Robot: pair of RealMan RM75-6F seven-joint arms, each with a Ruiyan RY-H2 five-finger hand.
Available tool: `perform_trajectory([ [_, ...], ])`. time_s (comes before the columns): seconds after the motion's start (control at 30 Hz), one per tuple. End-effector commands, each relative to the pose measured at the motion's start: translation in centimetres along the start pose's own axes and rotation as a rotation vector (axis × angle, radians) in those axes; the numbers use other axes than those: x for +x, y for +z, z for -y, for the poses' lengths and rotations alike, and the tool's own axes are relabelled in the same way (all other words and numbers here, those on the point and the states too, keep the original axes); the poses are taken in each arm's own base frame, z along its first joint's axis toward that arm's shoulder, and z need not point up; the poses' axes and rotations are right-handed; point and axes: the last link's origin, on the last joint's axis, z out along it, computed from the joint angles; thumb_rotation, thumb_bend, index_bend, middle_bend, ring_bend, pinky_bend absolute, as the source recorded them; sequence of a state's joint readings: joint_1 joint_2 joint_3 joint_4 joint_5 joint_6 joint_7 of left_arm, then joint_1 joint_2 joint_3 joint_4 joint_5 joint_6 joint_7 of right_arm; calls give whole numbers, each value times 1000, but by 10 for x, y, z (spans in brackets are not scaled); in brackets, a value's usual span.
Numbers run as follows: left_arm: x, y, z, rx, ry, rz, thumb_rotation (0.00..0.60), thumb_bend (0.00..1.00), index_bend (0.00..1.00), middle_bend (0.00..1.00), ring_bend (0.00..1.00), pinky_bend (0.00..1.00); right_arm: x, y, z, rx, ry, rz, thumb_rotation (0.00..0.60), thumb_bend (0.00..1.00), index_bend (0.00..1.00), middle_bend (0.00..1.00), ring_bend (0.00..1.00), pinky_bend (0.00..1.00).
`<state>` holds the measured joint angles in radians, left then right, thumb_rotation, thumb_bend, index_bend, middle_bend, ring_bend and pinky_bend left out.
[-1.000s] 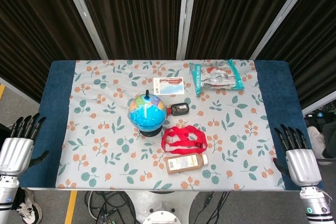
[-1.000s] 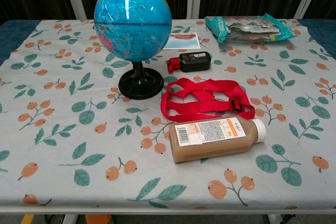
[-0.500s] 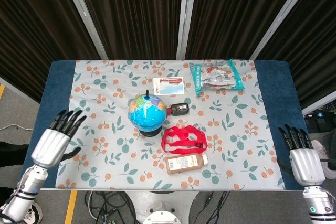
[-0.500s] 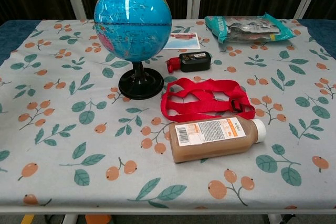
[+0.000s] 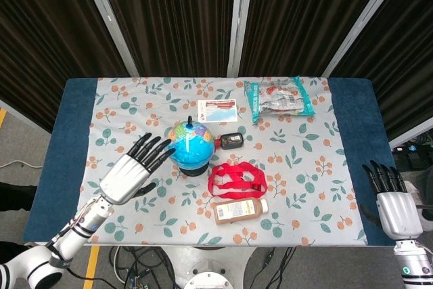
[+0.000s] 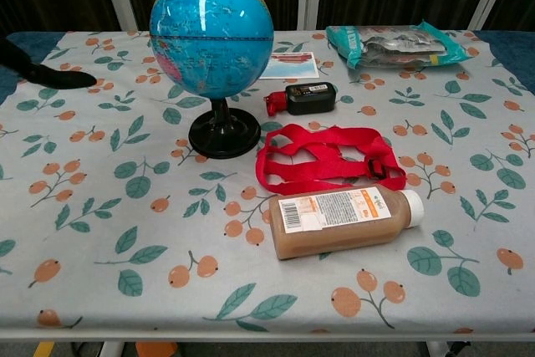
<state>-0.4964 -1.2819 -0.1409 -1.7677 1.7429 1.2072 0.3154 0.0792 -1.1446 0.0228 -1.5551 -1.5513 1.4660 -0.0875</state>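
The left hand has been brought in from the table's left edge over the floral tablecloth and is now seen with its fingers spread wide and nothing held, the fingertips just beside the small blue globe on a black stand; whether they touch it cannot be told. In the chest view only the dark thumb and a bit of the silver part of this hand are shown at the far left, well apart from the globe.

The right hand has hardly shifted: it is kept off the table's right edge, fingers extended and apart, empty.

The things on the cloth lie as before. The globe stands upright near the table's middle. A small black device lies just beside it on the right, with a picture card behind. A red webbing strap is bunched in front, and a brown bottle with a white cap lies on its side nearest the front edge. A teal plastic packet rests at the far right.
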Motion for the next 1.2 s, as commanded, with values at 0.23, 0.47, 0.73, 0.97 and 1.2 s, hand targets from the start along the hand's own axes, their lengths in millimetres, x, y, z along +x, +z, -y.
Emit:
perform_trajectory([
  [0.23,-15,35,-17,-84,-35,20,600,176,42,12,0,0,0,0,-4,-15,2,-1,600,176,0,0,0,0],
  [0.47,-19,38,-21,-98,-35,26,600,177,42,12,0,0,-1,-1,-7,-20,7,2,600,176,0,0,0,0],
  [0.73,-24,35,-20,-87,-42,50,600,176,42,12,0,0,-1,0,-5,-16,5,2,600,176,0,0,0,0],
  [0.97,-27,31,-17,-66,-42,57,600,176,42,12,0,0,-2,0,-5,-18,3,5,600,176,0,0,0,0],
  [1.2,-26,17,-3,-17,-9,63,600,177,42,17,0,0,-1,0,-4,-18,5,3,600,176,0,0,0,0],
])
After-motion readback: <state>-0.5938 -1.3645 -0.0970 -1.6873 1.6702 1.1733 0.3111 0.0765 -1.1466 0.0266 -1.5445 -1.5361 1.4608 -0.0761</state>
